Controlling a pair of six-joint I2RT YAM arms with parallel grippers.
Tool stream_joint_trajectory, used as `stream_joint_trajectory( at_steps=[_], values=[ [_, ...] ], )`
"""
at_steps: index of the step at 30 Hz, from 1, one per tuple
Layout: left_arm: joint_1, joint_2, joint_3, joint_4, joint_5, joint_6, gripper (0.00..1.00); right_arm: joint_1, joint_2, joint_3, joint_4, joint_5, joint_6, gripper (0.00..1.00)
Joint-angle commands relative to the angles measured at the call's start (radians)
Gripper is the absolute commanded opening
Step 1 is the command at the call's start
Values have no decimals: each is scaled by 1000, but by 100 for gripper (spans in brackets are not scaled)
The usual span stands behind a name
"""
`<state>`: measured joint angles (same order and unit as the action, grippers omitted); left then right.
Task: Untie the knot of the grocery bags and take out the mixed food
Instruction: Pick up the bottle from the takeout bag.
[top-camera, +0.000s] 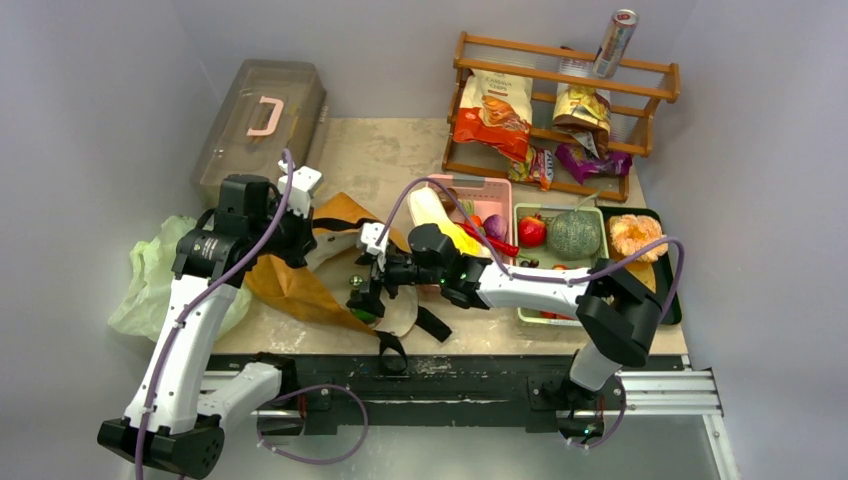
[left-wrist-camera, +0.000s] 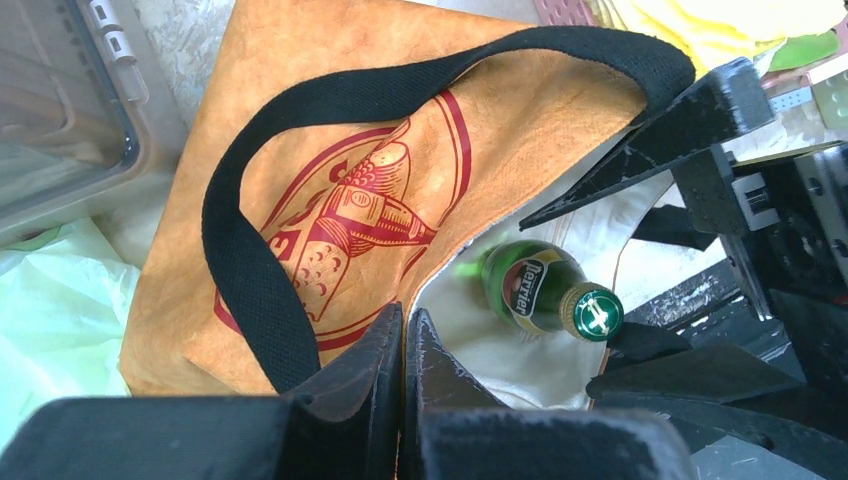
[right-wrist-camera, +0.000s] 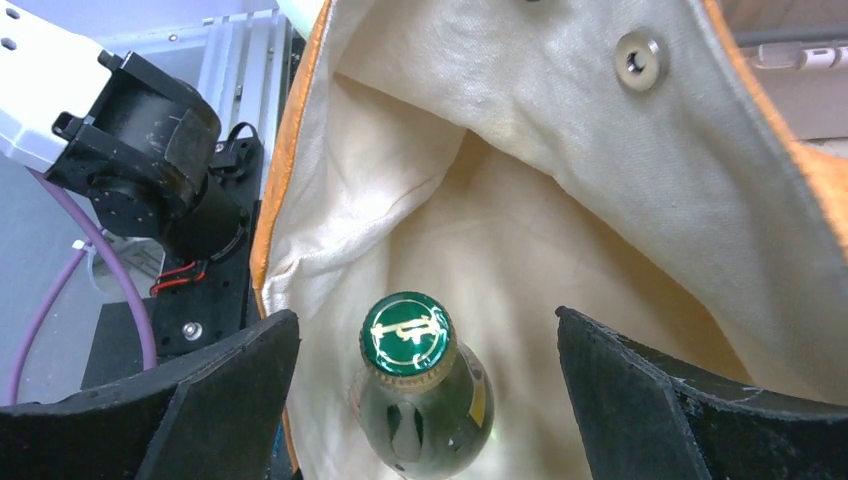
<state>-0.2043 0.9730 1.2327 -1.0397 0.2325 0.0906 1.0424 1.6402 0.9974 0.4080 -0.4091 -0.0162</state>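
Green bag (top-camera: 150, 272) lies slack and crumpled at the left edge of the table (top-camera: 400, 150), beside the left arm; whether its neck is tied cannot be told. Behind it stands a lidded box (top-camera: 260, 125). Next comes the tote (left-wrist-camera: 500, 130), lying on its side with the logo up and a black strap (left-wrist-camera: 240, 260) looping across it. The left hand (left-wrist-camera: 405, 322) is pinched tight on the tote's rim, where the orange skin meets the cream lining, and the mouth gapes. Inside, on the lining, stands a green bottle (right-wrist-camera: 420, 400), cap up. The right hand (right-wrist-camera: 425, 318) is spread wide at the mouth, one finger on each side of the bottle's neck, gripping nothing. Further right, trays (top-camera: 550, 207) hold an onion (top-camera: 435, 212), a chilli (top-camera: 492, 243), a red fruit (top-camera: 532, 231) and a melon (top-camera: 574, 235); a rack (top-camera: 560, 65) stands behind.
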Motion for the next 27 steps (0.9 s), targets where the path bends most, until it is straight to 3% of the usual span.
stream_joint_trajectory(
  at_steps=[1, 5, 13, 27],
  values=[
    [0, -16, 28, 23, 0, 10, 0, 0, -98, -26, 72, 23, -24, 99],
    [0, -10, 25, 32, 6, 7, 0, -1, -146, -87, 177, 51, 4, 99],
    [0, 4, 23, 48, 11, -1, 0, -1, -134, -74, 119, -90, -55, 99],
    [0, 11, 18, 46, 25, -8, 0, -1, -7, -196, 475, -92, -94, 76]
  ],
)
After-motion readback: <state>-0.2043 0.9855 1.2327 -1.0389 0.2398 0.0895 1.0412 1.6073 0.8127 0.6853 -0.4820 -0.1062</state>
